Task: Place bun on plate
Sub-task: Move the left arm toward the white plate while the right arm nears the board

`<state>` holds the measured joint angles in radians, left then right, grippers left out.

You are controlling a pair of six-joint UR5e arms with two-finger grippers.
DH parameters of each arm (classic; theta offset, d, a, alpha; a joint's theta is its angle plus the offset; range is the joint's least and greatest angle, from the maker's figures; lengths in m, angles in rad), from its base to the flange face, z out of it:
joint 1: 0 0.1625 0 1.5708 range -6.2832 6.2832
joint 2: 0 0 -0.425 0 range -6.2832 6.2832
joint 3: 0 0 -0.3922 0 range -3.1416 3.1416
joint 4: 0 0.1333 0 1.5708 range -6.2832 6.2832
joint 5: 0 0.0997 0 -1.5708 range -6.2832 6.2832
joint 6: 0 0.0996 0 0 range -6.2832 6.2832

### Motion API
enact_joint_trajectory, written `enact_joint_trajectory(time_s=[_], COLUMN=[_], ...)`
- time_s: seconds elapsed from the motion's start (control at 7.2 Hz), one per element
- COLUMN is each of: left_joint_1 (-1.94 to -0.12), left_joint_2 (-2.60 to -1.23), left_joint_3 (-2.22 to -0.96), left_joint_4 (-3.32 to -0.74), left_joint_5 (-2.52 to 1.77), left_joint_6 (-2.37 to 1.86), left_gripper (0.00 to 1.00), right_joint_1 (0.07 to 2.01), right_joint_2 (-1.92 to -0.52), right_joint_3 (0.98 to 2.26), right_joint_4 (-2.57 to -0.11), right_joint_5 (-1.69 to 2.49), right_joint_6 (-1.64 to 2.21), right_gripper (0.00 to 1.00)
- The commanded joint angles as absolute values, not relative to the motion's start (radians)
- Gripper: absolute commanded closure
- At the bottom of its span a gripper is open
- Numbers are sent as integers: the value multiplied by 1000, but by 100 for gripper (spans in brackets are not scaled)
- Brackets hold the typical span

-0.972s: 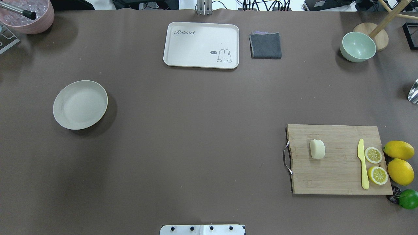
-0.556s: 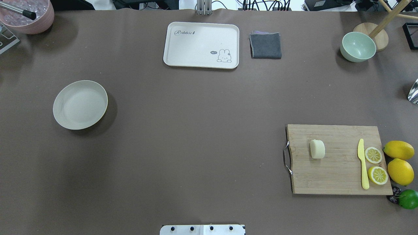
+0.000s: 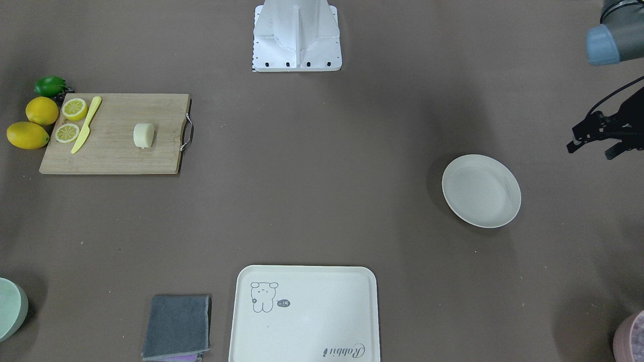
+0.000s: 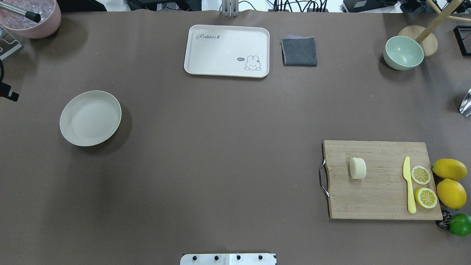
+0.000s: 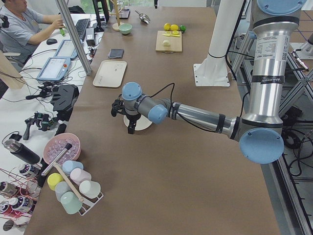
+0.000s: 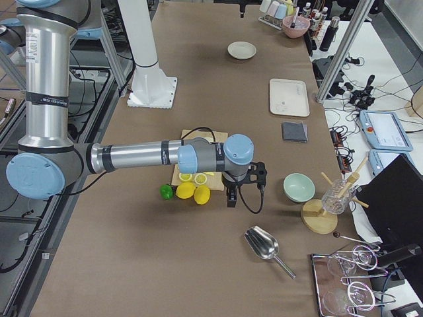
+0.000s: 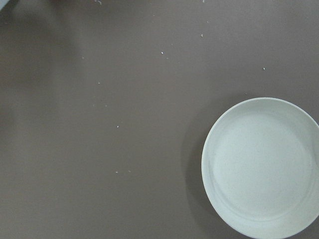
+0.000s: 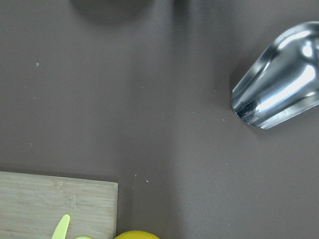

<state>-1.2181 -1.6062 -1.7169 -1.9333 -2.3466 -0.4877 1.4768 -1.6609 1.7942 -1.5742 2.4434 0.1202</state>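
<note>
The pale cream bun (image 4: 357, 168) lies on a wooden cutting board (image 4: 382, 195) at the table's right, with nothing touching it; it also shows in the front view (image 3: 144, 136). The round off-white plate (image 4: 90, 118) sits bare on the left side, and fills the lower right of the left wrist view (image 7: 261, 169). My left gripper (image 3: 589, 152) hovers beside the plate toward the table's left end, its fingers apart and holding nothing. My right gripper (image 6: 241, 183) shows best in the right side view, beyond the board near the lemons. It is open.
On the board lie a yellow knife (image 4: 408, 184) and two lemon halves (image 4: 420, 175), with whole lemons (image 4: 449, 169) and a lime (image 4: 460, 224) beside it. A cream tray (image 4: 226, 50), grey cloth (image 4: 299, 51) and green bowl (image 4: 403, 52) line the far edge. A metal scoop (image 8: 279, 94) lies right.
A dark part of my left gripper has come into the overhead view at its left edge. The bun, plate and board have not moved.
</note>
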Motion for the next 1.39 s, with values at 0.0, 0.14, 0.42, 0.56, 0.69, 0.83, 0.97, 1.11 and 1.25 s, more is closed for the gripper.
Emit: enact_joint_trajectory(time_s=[0.0, 0.14, 0.42, 0.56, 0.69, 0.83, 0.97, 1.11, 1.25], left_joint_1=[-1120, -1112, -1060, -1048, -1028, -1025, -1002, -996, -991], left_joint_2=[-1626, -1675, -1718, -1732, -1736, -1736, -1735, -1733, -1733], left_joint_3=[-1605, -1550, -1517, -1508, -1499, -1479, -1456, -1425, -1411], left_joint_4=[-2055, -2086, -2088, -2088, -2089, -2100, -2136, -2199, -2223], left_joint_5=[-2306, -2306, -2304, -2304, -2303, -2295, -2281, -2261, -2261], left_joint_6=[-575, -625, -667, -670, -701, -704, -719, -753, -761], left_gripper=[9, 14, 18, 23, 26, 27, 27, 29, 33], right_joint_1=[1473, 1468, 1459, 1456, 1453, 1450, 1448, 1444, 1439], right_joint_2=[-1660, -1655, -1654, -1652, -1651, -1651, -1651, -1651, -1651], right_joint_3=[1824, 1816, 1818, 1809, 1809, 1807, 1799, 1799, 1799], right_joint_4=[-1574, -1574, -1574, -1574, -1574, -1574, -1574, -1574, -1574], right_joint_5=[2448, 2448, 2448, 2447, 2447, 2444, 2444, 2445, 2445], right_joint_6=[123, 121, 121, 121, 121, 121, 121, 123, 121], right_gripper=[0, 0, 0, 0, 0, 0, 0, 0, 0])
